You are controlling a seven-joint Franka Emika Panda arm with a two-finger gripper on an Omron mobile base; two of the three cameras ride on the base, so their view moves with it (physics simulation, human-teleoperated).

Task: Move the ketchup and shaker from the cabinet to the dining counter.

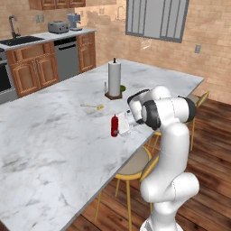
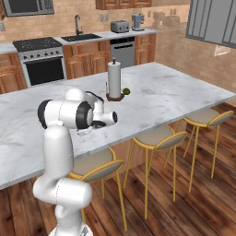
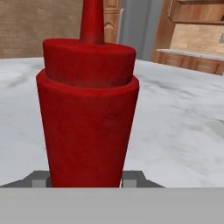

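The ketchup [image 1: 114, 125], a slim red squeeze bottle with a tapered nozzle, is upright on the dining counter [image 1: 54, 135], close to its stool-side edge. My gripper [image 1: 120, 131] reaches in from the right and is shut on the bottle's lower body. In the hand view the ketchup [image 3: 87, 122] looms very close. A dark fingertip [image 3: 39, 180] presses each side of its base, and my gripper [image 3: 85, 179] straddles it. The shaker is out of view. A strip of reddish-brown wall cabinet [image 2: 124, 3] shows above the far kitchen counter.
A paper towel roll [image 1: 114, 77] stands mid-counter with a small green fruit [image 1: 122, 88] beside it. A small yellow item [image 1: 97, 107] lies left of the ketchup. Yellow-legged stools [image 2: 156, 136] line the counter edge around my base. Sink, stove and dishwasher run along the far wall.
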